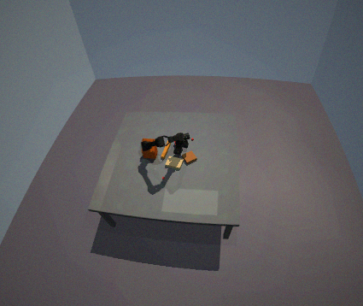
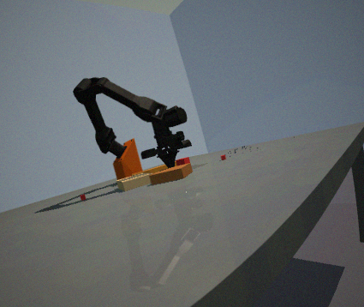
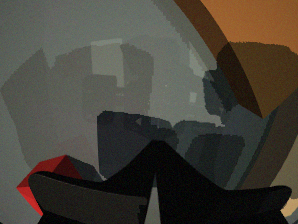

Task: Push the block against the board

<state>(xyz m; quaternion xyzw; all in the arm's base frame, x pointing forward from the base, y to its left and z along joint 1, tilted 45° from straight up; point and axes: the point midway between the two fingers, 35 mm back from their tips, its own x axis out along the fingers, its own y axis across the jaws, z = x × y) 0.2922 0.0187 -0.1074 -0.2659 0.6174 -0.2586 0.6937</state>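
Observation:
A brown square-looking block (image 1: 190, 157) (image 2: 172, 173) (image 3: 260, 22) lies flat, turned at an angle beside a flat cream block (image 1: 174, 162) (image 2: 134, 183) (image 3: 293, 172). Their near corners are close; whether they touch I cannot tell. A long, narrow orange bar (image 1: 165, 152) (image 2: 155, 170) lies apart from them, towards the robot base. Which piece is the board is unclear. My gripper (image 1: 177, 153) (image 2: 171, 166) (image 3: 157, 146) is shut and empty, low over the table behind the brown and cream blocks. Its fingers hide part of the wrist view.
A red cube (image 1: 175, 144) (image 2: 183, 161) (image 3: 55, 172) lies close to the gripper. Smaller red cubes lie behind (image 1: 192, 139) (image 2: 223, 157) and in front (image 1: 163, 178) (image 2: 83, 197). The orange robot base (image 1: 149, 153) (image 2: 127, 163) stands left of the bar.

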